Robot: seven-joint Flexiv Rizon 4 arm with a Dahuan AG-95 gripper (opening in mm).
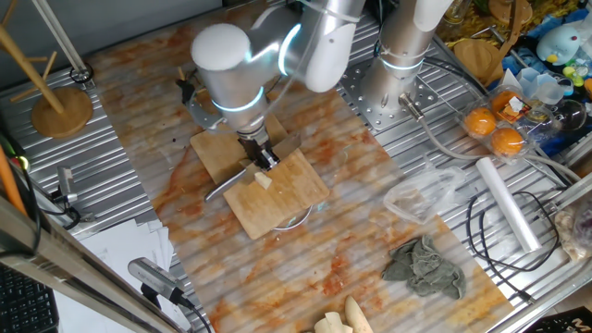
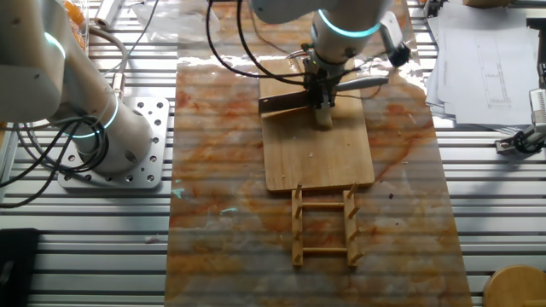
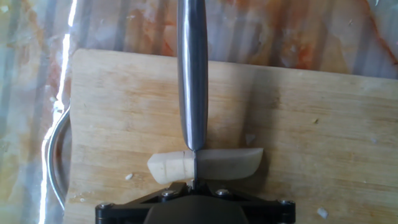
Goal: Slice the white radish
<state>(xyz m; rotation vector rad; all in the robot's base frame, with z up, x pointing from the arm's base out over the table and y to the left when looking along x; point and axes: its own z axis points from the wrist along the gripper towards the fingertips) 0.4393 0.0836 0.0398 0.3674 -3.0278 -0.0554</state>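
In the hand view, the black end effector [image 3: 194,208] is at the bottom edge of the frame. Its fingers are closed on a knife [image 3: 192,81], and the steel runs from there straight up through the middle of the frame. The grip is probably this way so the blade stays vertical and lined up with the arm, which lets the arm press straight down.

Just above the end effector lies the white radish [image 3: 205,165], a short pale stick across the lower middle of the frame, crosswise to the knife. The blade stands in it, left of its middle, and a cut line shows there. I judge that the slice is in progress and a short piece on the left is about to be separated.

The radish rests on a wooden cutting board [image 3: 311,130], which gives the blade a flat base and protects the tabletop [image 3: 298,31]. A curved metal piece shows at the board's left edge; what it is I cannot tell.

Farther away, in one fixed view, some bigger cream-yellow pieces [image 1: 344,319] lie at the bottom edge, well apart from the board. A wooden rack [image 2: 325,225] lies just beside the board in the other fixed view.
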